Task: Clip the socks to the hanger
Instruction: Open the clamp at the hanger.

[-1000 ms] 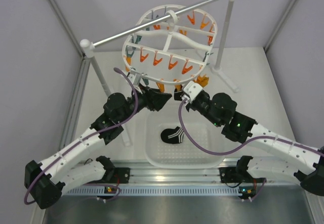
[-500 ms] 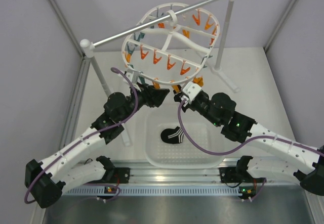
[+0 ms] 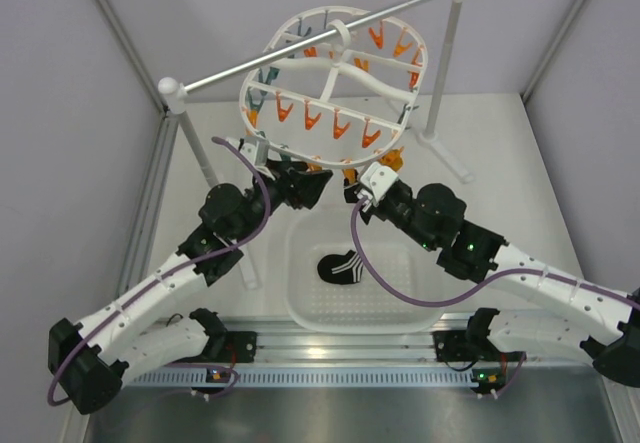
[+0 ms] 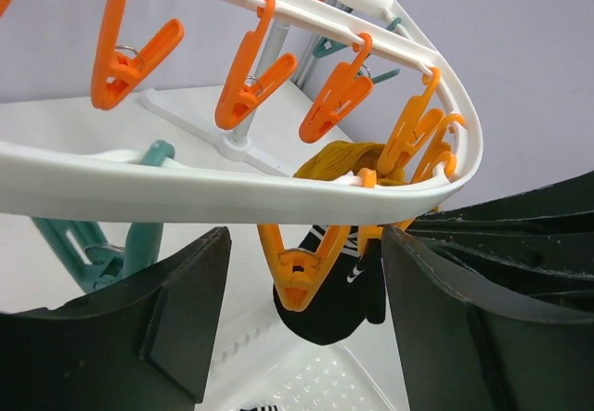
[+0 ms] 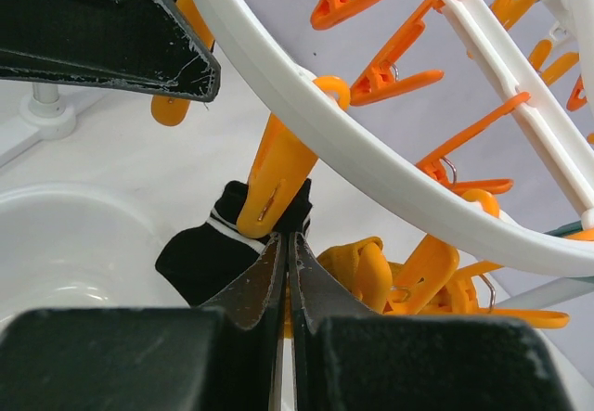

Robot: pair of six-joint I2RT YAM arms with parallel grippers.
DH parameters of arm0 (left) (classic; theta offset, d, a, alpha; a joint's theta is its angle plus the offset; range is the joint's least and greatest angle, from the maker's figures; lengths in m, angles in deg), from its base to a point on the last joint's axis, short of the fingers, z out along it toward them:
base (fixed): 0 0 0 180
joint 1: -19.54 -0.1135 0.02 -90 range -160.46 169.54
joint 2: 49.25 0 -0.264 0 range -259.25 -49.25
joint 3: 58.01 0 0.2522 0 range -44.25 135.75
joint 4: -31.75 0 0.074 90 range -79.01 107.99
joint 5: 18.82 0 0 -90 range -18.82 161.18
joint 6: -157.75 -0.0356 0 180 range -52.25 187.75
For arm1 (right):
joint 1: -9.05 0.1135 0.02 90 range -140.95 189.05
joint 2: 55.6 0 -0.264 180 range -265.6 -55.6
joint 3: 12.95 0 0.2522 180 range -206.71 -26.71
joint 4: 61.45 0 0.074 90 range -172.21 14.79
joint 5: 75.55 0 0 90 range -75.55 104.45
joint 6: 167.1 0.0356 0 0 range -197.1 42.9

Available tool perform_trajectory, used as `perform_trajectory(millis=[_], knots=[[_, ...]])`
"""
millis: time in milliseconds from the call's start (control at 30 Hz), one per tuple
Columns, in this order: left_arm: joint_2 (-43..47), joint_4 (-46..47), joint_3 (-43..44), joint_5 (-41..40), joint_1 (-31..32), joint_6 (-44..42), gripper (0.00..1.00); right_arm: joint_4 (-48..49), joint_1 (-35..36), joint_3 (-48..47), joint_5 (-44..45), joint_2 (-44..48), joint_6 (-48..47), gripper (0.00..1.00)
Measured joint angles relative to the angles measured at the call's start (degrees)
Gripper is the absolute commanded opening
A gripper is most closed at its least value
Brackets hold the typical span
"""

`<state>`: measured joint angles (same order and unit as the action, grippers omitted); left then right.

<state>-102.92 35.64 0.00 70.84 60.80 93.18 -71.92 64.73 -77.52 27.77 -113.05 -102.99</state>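
Under the near rim of the large white plastic oval drying hanger [image 4: 186, 196], which hangs from a silver rod [image 3: 220, 76] on white posts, both arms reach up from below. The left gripper [image 4: 304, 237] has its dark fingers spread wide. The rim crosses above the gap, and an orange plastic clothespin [image 4: 299, 267] dangles between the fingers; they hold nothing. Behind that clothespin, at the next one by the right gripper, is a black sock with thin white stripes [image 5: 209, 253]. The right gripper [image 5: 285, 244] has its fingers pressed together with only a thin slit between them. Their tips sit against the sock's cuff just under the clothespin, and it cannot be made out whether any fabric is pinched there. A mustard-orange sock [image 4: 339, 159] is bunched at the rim just behind, partly hidden by other clothespins. From overhead, the rim and grippers cover the hanging black sock almost entirely, but the mustard-orange one shows beside the rim. A second black striped sock [image 3: 340, 266] lies in the white perforated basket [image 3: 400, 308] below the two grippers.
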Motion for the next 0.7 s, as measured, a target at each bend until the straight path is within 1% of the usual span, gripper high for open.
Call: perform_trajectory(millis=[333,600,700], knots=[[-3.1,3.3,0.0,-0.6,0.0,-1.2,0.68,-1.2,0.0,0.0,-0.5,0.3,0.1,0.00],[-3.3,5.5,0.5,-0.4,0.0,-1.6,0.68,-1.6,0.0,0.0,-0.6,0.8,0.1,0.00],[-3.6,5.8,1.1,-0.3,0.0,-1.6,0.64,-1.6,0.0,0.0,-0.6,0.8,0.1,0.00]])
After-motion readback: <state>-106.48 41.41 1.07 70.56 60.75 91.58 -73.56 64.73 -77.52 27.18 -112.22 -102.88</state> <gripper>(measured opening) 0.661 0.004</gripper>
